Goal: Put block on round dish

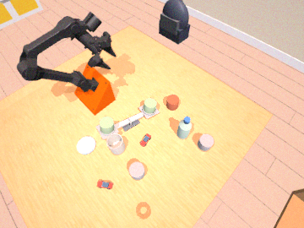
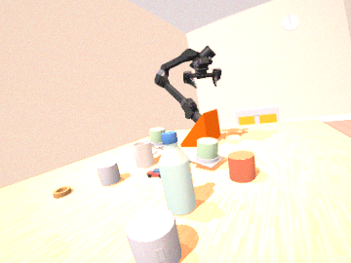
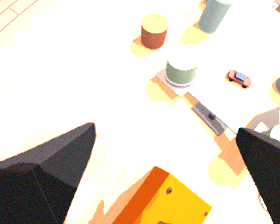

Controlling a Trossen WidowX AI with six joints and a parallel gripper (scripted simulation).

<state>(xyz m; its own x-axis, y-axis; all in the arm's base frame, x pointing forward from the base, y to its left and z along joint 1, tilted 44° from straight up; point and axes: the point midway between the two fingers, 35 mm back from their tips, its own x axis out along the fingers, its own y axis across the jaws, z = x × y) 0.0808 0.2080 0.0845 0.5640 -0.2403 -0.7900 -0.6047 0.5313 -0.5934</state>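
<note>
The cup on one end of the balance has a red cup near its outer side. At the other end, a mug crowds the cup, narrowing side access between it and the dish.

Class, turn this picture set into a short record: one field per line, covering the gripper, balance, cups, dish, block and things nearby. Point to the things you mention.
gripper point(image 1: 111, 62) point(image 2: 204, 81) point(image 3: 168, 131): open, nothing between the fingers, above the table
balance point(image 1: 132, 120): one green cup on each end
green cup by the red cup point(image 1: 149, 105) point(image 2: 208, 148) point(image 3: 181, 69): on its pan
green cup by the white mug point(image 1: 106, 125) point(image 2: 157, 135): on its pan
round dish point(image 1: 86, 145): no block on it
block: not visible
red cup point(image 1: 172, 102) point(image 2: 242, 166) point(image 3: 153, 32): off the balance
</note>
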